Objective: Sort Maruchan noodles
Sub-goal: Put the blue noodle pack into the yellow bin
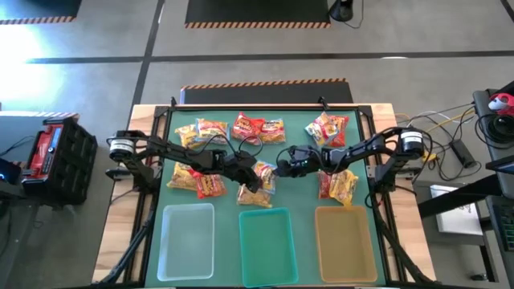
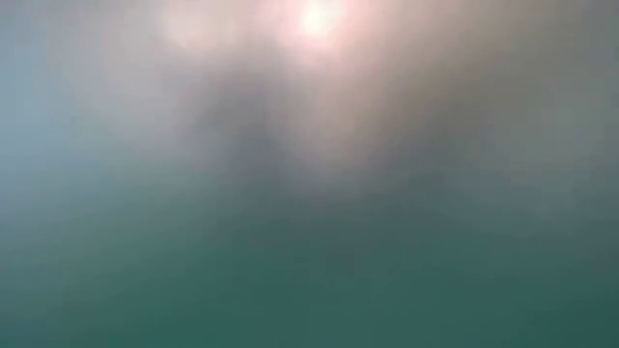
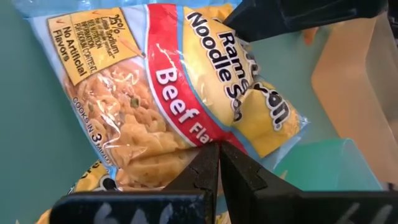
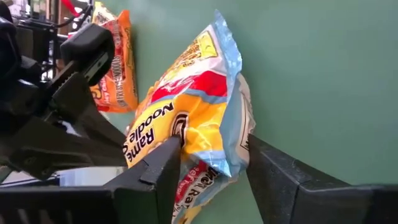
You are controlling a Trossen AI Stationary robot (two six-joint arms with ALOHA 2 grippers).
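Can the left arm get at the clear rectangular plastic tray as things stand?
Probably yes: the clear rectangular plastic tray sits on the left gripper's own side, nothing lying between, though that shut gripper pinches a yellow beef ramen packet.

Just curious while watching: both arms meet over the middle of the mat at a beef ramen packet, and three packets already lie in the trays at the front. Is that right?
Not quite. The high view shows the clear tray, teal tray and amber tray all without packets. The rest holds: the left gripper and right gripper meet mid-mat at the beef ramen packet.
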